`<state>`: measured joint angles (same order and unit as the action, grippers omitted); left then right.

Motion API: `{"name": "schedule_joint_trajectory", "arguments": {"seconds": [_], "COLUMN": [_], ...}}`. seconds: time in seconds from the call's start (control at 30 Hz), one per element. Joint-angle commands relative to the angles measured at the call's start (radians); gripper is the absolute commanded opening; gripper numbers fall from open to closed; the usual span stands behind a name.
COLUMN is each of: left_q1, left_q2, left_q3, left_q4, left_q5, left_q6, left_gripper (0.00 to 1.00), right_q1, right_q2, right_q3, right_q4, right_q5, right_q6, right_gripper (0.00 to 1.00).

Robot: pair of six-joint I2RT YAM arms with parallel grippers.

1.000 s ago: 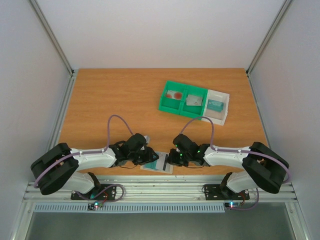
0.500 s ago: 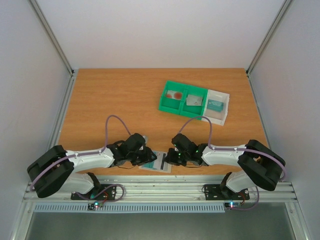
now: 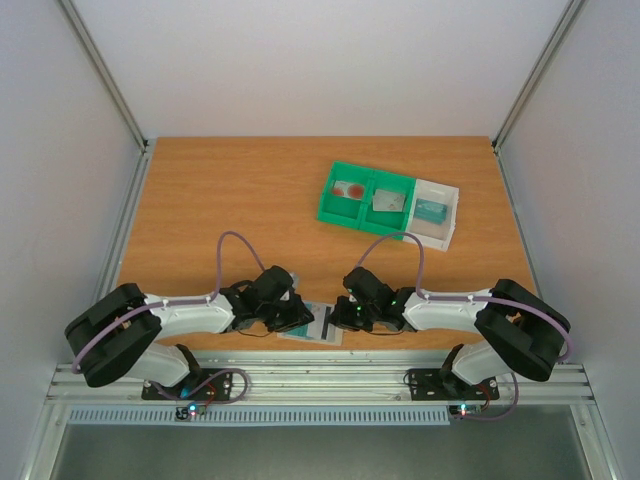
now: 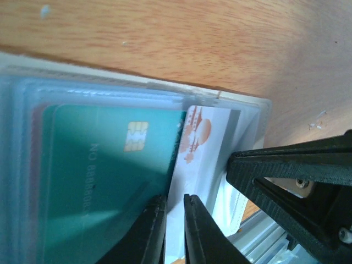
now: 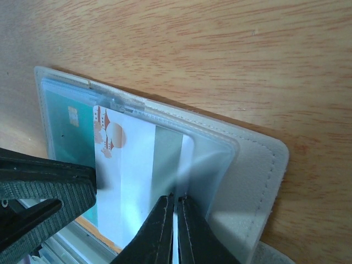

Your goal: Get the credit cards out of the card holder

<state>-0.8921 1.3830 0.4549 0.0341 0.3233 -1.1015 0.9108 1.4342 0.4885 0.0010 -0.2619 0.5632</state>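
The card holder [image 3: 312,325] lies at the table's near edge between my two grippers. It is a translucent sleeve [image 4: 110,93] holding a teal card [image 4: 104,165] with a chip and a white red-marked card [image 4: 201,143]. My left gripper [image 4: 174,212] is almost shut, its tips on the holder at the seam between the two cards, with nothing showing between the jaws. My right gripper [image 5: 176,206] is shut on the thin edge of the red-marked card [image 5: 132,159], which lies within the holder's outline. The right gripper's finger also shows in the left wrist view [image 4: 297,176].
A green two-compartment bin [image 3: 365,215] stands at the back right with a red-marked card [image 3: 348,189] and a greyish card [image 3: 388,201] in it. A white tray [image 3: 450,225] beside it holds a teal card [image 3: 432,211]. The table's metal front rail [image 3: 320,380] is just below the holder.
The right gripper has shifted slightly left onto the holder's right side. The left arm has moved only a little, and the holder has shifted slightly left.
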Motion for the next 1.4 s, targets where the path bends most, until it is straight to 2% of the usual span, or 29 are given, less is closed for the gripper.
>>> {"name": "schedule_joint_trajectory", "arguments": {"seconds": [0.0,0.1,0.27,0.47,0.67,0.87,1.03,1.23,1.37], "left_q1": [-0.009,-0.008,-0.009,-0.009,0.002,0.004,0.004,0.004,0.005], "left_q2": [0.008,-0.002,-0.015,-0.059,-0.150,-0.142,-0.077,-0.024,-0.056], "left_q3": [0.004,-0.004,-0.033,-0.029,-0.054,-0.062,-0.086,-0.095,-0.107], "left_q4": [0.053,0.091,0.176,0.085,-0.028,-0.057,0.055,0.137,0.152], "left_q5": [0.010,0.034,0.057,0.025,-0.068,-0.073,-0.037,-0.001,-0.010], "left_q6": [-0.005,-0.007,-0.057,-0.073,-0.060,-0.045,-0.067,-0.095,-0.114], "left_gripper": [0.08,0.01,0.01,0.01,0.22,0.31,0.34,0.33,0.14], "right_q1": [0.005,0.005,0.004,0.003,0.002,0.002,0.002,0.002,0.002], "right_q2": [0.058,0.057,0.053,0.069,0.062,0.086,0.096,0.101,0.105], "right_q3": [-0.045,-0.045,-0.049,-0.068,-0.041,-0.058,-0.064,-0.061,-0.063], "right_q4": [-0.055,-0.054,-0.035,0.038,0.013,0.041,0.060,0.061,0.063], "right_q5": [0.056,0.053,0.049,0.036,0.037,0.027,0.021,0.017,0.016], "right_q6": [-0.010,-0.015,-0.010,0.005,-0.017,-0.001,0.010,0.010,0.011], "right_gripper": [0.05,0.05,0.04,0.06,0.09,0.10,0.09,0.09,0.09]}}
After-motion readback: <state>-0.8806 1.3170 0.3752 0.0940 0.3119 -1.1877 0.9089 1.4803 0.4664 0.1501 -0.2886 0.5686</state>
